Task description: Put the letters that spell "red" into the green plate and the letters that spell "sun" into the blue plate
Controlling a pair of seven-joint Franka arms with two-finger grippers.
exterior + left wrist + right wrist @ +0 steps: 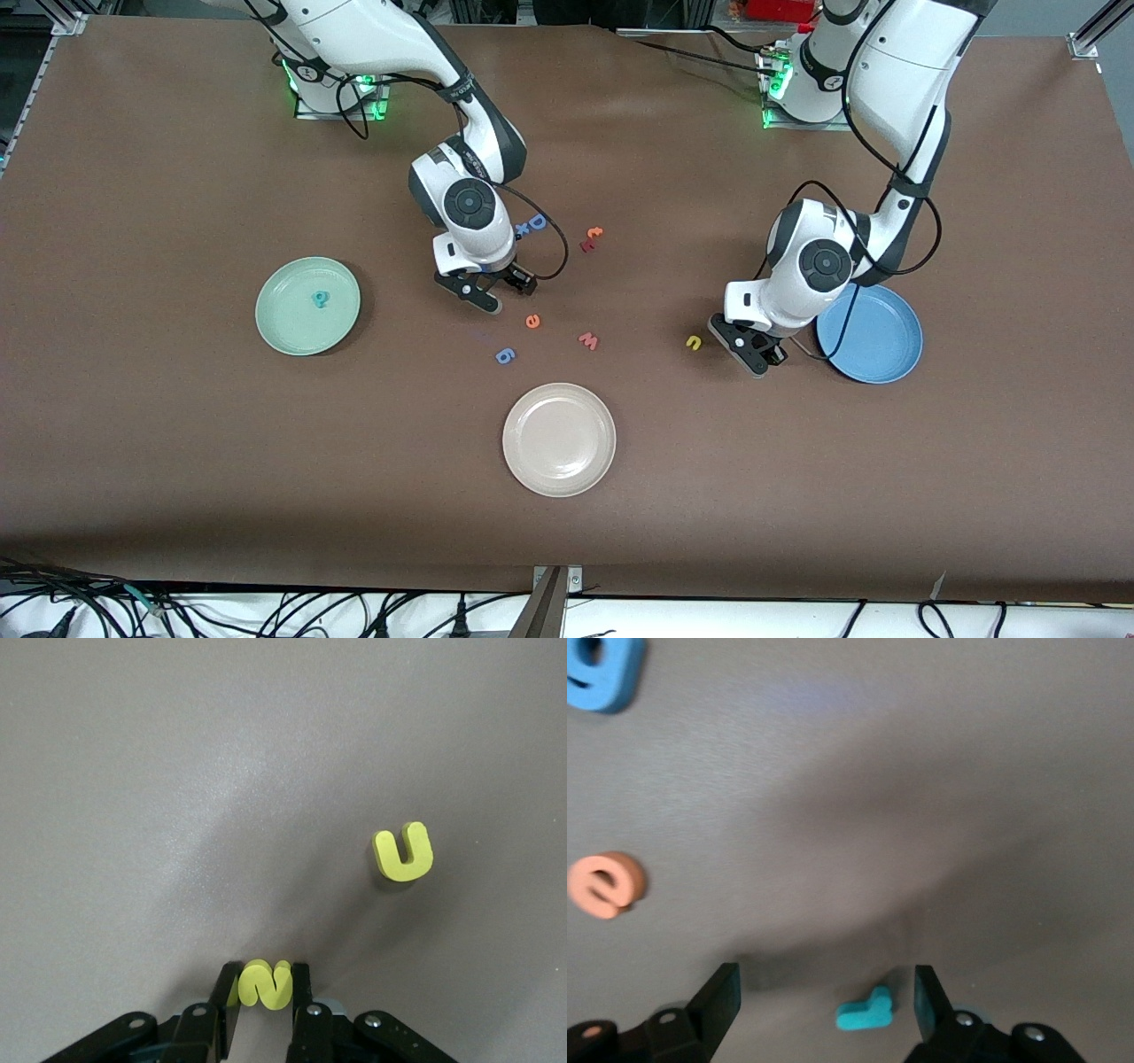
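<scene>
- Left pincer point(266, 988): low at the table point(177, 496), beside the blue plate point(873, 335) on the side toward the right arm's end; clenched on a yellow "s" point(266, 983), which lies flat between the fingers.
- Yellow "u" point(404, 851): flat on the table, just beside the left pincer and apart from it.
- Right pincer point(826, 1005): low over the table, fingers spread wide, a teal "r" point(864, 1011) lying flat between them, touching neither.
- Orange "e" point(532, 321): on the table, a little nearer the front camera than the right pincer.
- Green plate point(292, 332): toward the right arm's end of the table; a teal letter point(320, 299) lies in it, its shape too small to read.
- Blue plate: holds nothing that shows; part of it is hidden by the left arm.
- Cream plate point(559, 439): nearest the front camera, between the two coloured plates.
- Other letters: blue "g" point(505, 355), pinkish "w" point(588, 340), blue "D" point(536, 222), orange "t" point(595, 233).
</scene>
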